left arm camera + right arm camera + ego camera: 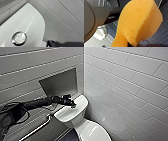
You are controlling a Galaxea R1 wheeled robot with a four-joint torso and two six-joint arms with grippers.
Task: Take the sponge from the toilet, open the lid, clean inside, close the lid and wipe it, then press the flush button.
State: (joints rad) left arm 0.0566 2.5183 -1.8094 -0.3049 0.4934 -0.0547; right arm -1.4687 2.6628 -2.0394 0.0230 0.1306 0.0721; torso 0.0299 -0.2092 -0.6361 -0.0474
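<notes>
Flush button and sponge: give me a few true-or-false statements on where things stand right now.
The left gripper is over the toilet tank. True.
The flush button is a square key on the tank's front. False: it is a round chrome button on the tank's top.
The sponge lies on the tank. False: the right gripper holds it above the dark floor tiles.
The lid is down. True.
</notes>
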